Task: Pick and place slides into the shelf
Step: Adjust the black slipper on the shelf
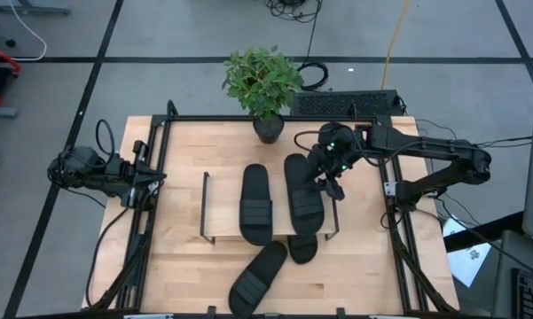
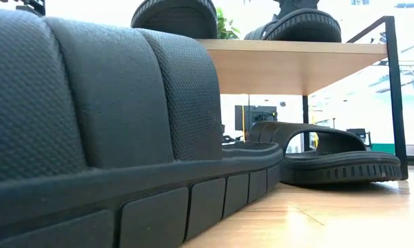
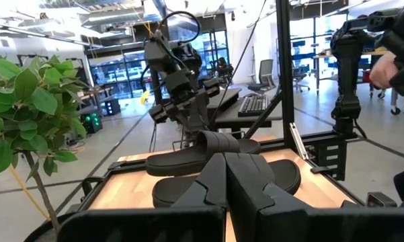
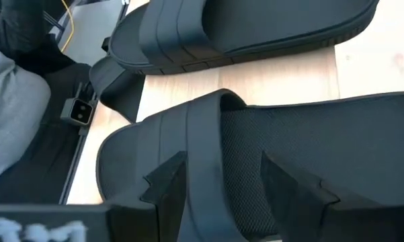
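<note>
The right gripper [image 1: 330, 182] hangs over the right end of the shelf [image 1: 222, 208], its two dark fingers [image 4: 167, 176] spread to either side of the ribbed strap of a slide [image 1: 303, 197] lying on the board. From the wrist view the fingers straddle that strap, but I cannot tell whether they are pressing on it or standing just clear of it. It looks like either the moment of letting go after setting the sandal down or a small adjustment of where it lies.

Just beside it, toward the middle of the board, a second slide [image 1: 256, 204] lies parallel, also on top of the shelf. So, by my reckoning, half the job is done or nearly so.

Two remain. A third slide [image 1: 303, 248] rests on the table, partly under the near edge of the shelf, and a fourth slide [image 1: 258, 277] lies tilted on the open tabletop closer to the front edge. Both are yet to be lifted onto the board, where free room shows toward its left end.

The left gripper [image 1: 145, 182] waits at the table's left edge, fingers pressed together and empty. A potted plant [image 1: 263, 84] stands behind the shelf, clear of the work.
</note>
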Controlling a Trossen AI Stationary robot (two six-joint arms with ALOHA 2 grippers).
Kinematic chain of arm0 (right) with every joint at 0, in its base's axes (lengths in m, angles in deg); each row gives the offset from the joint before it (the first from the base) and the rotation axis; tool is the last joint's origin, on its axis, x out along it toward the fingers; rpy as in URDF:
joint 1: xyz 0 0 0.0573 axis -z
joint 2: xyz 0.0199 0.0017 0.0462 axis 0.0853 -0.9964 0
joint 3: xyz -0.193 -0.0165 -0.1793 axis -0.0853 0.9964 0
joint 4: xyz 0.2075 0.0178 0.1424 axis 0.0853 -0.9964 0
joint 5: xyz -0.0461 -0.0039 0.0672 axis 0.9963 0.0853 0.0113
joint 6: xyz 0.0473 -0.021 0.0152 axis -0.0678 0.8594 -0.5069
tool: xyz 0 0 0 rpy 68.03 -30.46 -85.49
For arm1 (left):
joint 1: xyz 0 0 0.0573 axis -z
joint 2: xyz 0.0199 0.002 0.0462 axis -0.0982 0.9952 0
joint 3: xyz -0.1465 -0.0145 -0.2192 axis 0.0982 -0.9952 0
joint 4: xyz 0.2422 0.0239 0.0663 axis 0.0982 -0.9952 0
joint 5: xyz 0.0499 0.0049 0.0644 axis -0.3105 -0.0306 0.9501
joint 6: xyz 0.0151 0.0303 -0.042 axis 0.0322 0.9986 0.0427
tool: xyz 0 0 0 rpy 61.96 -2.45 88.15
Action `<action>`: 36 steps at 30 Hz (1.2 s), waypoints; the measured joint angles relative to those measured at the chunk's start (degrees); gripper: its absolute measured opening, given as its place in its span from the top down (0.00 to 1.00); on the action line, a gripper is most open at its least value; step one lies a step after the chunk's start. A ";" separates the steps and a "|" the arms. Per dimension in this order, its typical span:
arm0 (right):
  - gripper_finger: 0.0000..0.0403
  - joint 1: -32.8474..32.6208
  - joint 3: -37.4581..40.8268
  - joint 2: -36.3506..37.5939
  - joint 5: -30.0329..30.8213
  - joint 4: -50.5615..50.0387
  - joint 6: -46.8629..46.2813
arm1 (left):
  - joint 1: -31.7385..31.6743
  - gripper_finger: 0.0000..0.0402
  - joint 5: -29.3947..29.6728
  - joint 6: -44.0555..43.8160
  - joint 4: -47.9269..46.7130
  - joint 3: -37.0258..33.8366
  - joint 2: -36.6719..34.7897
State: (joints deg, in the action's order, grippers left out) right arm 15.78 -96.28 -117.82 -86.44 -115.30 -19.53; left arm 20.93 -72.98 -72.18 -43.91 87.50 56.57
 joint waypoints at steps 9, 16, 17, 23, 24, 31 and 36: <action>0.56 0.48 2.12 0.00 2.27 0.97 0.41 | 0.02 0.99 0.00 0.67 0.00 0.02 0.02; 0.56 0.64 7.90 0.09 -0.90 6.62 -0.17 | 0.02 0.99 0.00 0.68 0.00 0.02 0.02; 0.56 0.64 8.19 0.09 -1.64 7.56 -0.43 | 0.00 0.99 0.00 0.69 0.00 0.01 0.00; 0.56 0.63 8.33 0.33 -5.00 8.71 -0.56 | 0.01 0.99 0.00 0.69 0.00 0.02 0.01; 0.56 0.74 8.37 0.63 -5.00 8.73 -0.56 | 0.02 0.99 0.00 0.68 0.00 0.01 -0.01; 0.56 2.59 8.46 2.66 -6.25 8.75 -1.84 | 0.01 0.99 0.00 0.69 0.00 0.01 0.01; 0.56 4.39 8.46 3.63 -6.71 8.74 -2.04 | 0.02 0.99 0.00 0.65 -0.02 -0.01 0.02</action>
State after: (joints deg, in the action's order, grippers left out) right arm 20.17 -87.82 -114.19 -93.15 -106.56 -21.57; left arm 20.95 -72.98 -71.53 -43.93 87.49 56.59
